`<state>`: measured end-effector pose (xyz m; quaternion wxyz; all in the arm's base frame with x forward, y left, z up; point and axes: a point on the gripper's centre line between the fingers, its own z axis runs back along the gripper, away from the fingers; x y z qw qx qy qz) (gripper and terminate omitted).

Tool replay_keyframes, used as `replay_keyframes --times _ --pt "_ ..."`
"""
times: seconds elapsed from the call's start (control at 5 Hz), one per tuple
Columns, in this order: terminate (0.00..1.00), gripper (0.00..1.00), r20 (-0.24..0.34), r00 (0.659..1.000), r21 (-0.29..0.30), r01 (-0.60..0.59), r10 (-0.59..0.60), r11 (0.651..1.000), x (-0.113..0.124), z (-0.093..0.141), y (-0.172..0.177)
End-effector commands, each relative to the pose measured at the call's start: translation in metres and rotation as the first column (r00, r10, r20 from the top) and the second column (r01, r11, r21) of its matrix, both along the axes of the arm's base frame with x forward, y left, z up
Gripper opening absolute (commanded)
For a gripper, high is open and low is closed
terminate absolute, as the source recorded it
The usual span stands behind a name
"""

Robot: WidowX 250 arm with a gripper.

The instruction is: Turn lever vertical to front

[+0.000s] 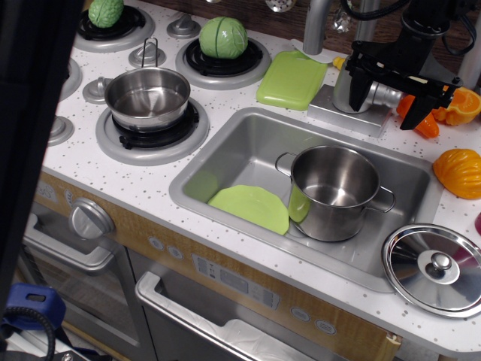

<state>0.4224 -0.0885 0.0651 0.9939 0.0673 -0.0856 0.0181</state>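
The thick silver tap column (343, 89) stands on a grey base behind the sink. A short silver piece of the lever (386, 95) sticks out to the right of the column; the rest of the bar is hidden by the gripper. My black gripper (388, 101) hangs over it from the upper right. Its jaws stand apart, one finger (359, 86) in front of the column and the other (415, 111) to the right of the lever. The lever piece lies between them. I cannot tell whether a finger touches it.
The tall spout pipe (316, 26) rises left of the column. The sink (240, 143) holds a steel pot (334, 192) and a green plate (252, 207). A lid (434, 267), orange fruit pieces (458, 105), a green board (291, 79) and a stove pan (148, 96) are nearby.
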Motion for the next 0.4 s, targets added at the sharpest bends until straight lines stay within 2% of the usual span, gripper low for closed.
replay_keyframes --times 0.0,0.2 --pt "0.00 1.00 0.000 1.000 0.000 0.000 0.000 1.000 0.0000 0.0000 0.0000" --pt "0.00 1.00 0.054 0.998 0.032 0.025 -0.027 0.999 0.0062 0.0096 -0.0004"
